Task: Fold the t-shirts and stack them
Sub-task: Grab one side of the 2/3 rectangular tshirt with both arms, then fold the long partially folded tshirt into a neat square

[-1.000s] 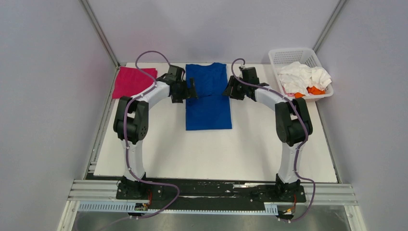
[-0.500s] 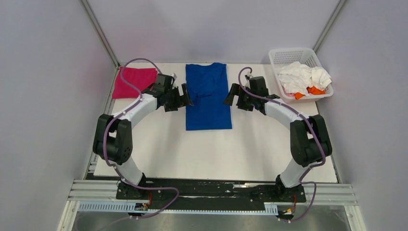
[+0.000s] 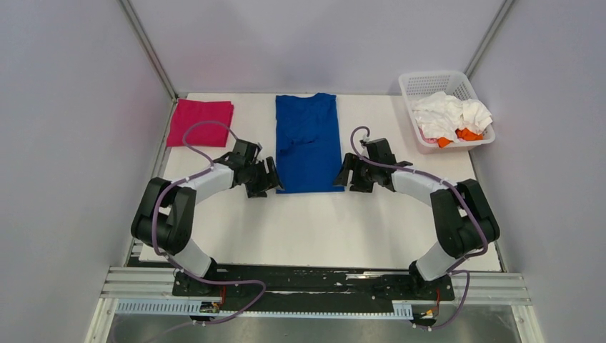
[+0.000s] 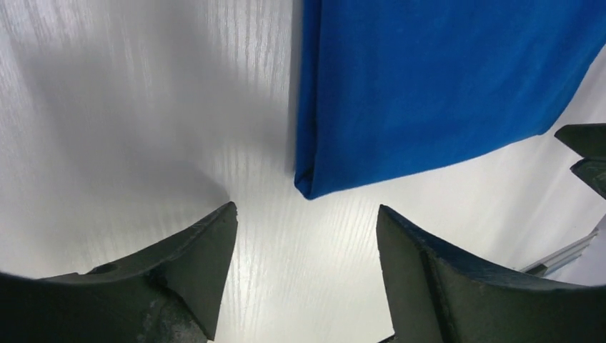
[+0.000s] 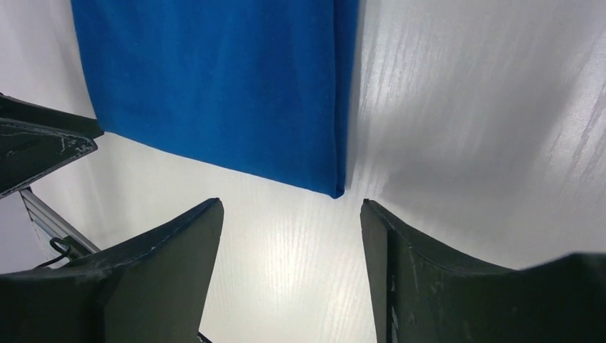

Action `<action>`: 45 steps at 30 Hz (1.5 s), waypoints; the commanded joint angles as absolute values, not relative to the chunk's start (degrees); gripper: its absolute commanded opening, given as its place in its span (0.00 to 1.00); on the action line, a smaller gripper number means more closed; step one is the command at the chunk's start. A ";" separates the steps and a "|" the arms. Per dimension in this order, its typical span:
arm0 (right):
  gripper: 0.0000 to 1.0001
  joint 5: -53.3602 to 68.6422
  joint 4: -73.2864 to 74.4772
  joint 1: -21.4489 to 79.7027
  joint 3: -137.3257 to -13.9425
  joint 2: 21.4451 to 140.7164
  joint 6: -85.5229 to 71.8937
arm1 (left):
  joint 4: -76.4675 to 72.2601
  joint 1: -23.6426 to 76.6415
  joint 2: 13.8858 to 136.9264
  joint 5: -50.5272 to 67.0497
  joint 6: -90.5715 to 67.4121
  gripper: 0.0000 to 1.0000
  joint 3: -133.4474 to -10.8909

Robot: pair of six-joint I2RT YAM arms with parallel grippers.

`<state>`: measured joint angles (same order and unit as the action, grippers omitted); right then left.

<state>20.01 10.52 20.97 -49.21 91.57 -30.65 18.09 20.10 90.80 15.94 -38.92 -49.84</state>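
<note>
A royal blue t-shirt [image 3: 308, 143] lies flat at the table's back middle, folded into a long strip. My left gripper [image 3: 272, 176] is open and empty beside its near left corner, which shows in the left wrist view [image 4: 309, 187]. My right gripper [image 3: 346, 174] is open and empty beside its near right corner, which shows in the right wrist view [image 5: 336, 187]. A folded magenta-pink t-shirt [image 3: 201, 122] lies at the back left. White t-shirts [image 3: 451, 114] and an orange one [image 3: 468, 133] are heaped in the basket.
A white plastic lattice basket [image 3: 426, 80] stands at the back right corner. The white table top [image 3: 314, 229] ends at a metal rail in front. Grey walls close in the left, right and back.
Both grippers have moved toward me along the blue shirt's sides, from its middle to its near corners. The shirt has not moved.
</note>
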 commanded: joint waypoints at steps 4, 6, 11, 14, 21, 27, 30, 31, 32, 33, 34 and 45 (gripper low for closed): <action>0.61 17.18 7.31 20.94 -49.91 95.41 -31.87 | 13.99 21.73 95.80 14.30 -40.61 0.64 -51.62; 0.56 17.37 7.31 20.92 -49.83 96.25 -31.98 | 14.37 22.10 97.17 13.27 -40.51 0.59 -52.07; 0.54 17.72 6.59 20.94 -49.31 97.71 -32.26 | 14.69 22.99 101.05 12.13 -40.27 0.48 -53.63; 0.48 18.13 6.25 20.92 -49.31 98.19 -32.21 | 15.18 23.40 103.38 11.67 -40.18 0.31 -54.67; 0.08 19.78 4.98 21.08 -48.14 98.48 -32.78 | 17.38 25.16 102.68 10.04 -39.73 0.00 -54.56; 0.00 26.49 2.73 21.98 -40.85 90.39 -32.04 | 21.61 28.77 95.29 7.88 -39.83 0.00 -51.11; 0.00 31.13 3.91 22.68 -35.41 81.73 -31.50 | 28.02 31.40 88.47 4.46 -40.04 0.00 -49.45; 0.00 33.05 5.20 23.29 -33.95 77.47 -31.44 | 29.39 32.68 85.16 4.15 -40.51 0.00 -49.03; 0.00 34.46 7.12 23.95 -32.87 74.58 -31.33 | 31.78 34.14 83.27 4.27 -41.17 0.00 -48.09; 0.00 35.42 9.56 24.75 -32.11 71.25 -31.34 | 32.81 34.87 79.44 4.69 -41.68 0.00 -47.56; 0.00 36.01 12.15 25.74 -31.68 67.91 -31.53 | 35.27 36.73 77.56 4.90 -43.01 0.00 -46.87; 0.00 31.76 21.29 27.33 -38.22 43.57 -30.71 | 41.77 43.33 59.45 4.77 -44.38 0.00 -54.88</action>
<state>34.63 19.94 27.68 -33.23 45.50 -32.51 40.53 43.42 60.42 6.46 -44.27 -49.19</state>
